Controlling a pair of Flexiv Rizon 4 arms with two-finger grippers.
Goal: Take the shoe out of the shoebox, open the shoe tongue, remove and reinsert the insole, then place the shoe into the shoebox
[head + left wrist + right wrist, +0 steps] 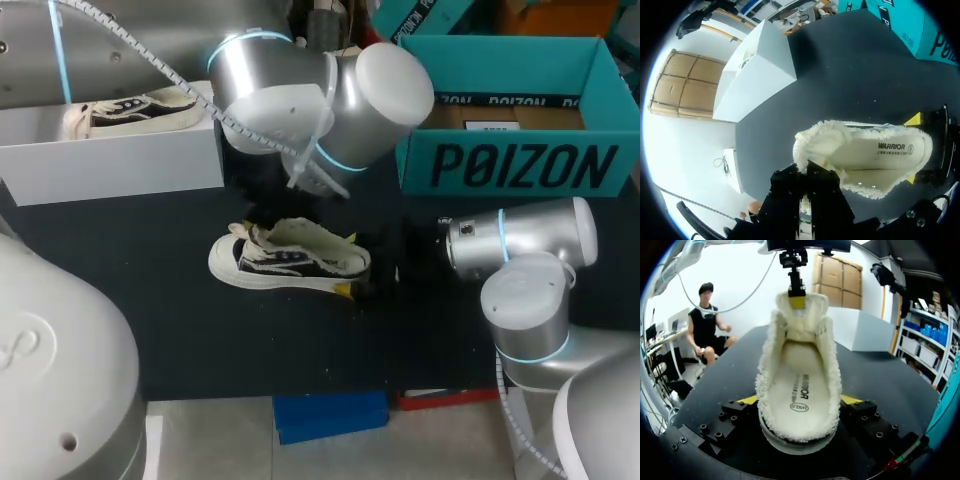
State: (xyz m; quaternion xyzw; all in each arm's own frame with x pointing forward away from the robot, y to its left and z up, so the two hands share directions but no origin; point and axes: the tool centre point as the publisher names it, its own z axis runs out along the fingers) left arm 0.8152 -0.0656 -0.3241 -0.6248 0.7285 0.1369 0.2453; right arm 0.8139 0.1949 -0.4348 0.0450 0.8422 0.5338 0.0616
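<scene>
Right gripper (800,401) clamps 1 shoe (290,262), left gripper (806,175) pinches its tongue (799,320); 2nd shoe (130,112) in white box (110,165); 1 teal box (520,165).

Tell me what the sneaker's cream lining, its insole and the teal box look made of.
Cream fluffy lining of the black-and-white sneaker: looks like fleece or faux shearling, matte, by its shaggy tufted edge. Smooth cream insole: probably fabric-topped foam, flat with print; core not visible. Open teal box: cardboard with a printed coat, brown raw board showing inside.

A black, matte table (200,340) fills the scene — flat, evenly lit, dark grey in brighter light.
</scene>
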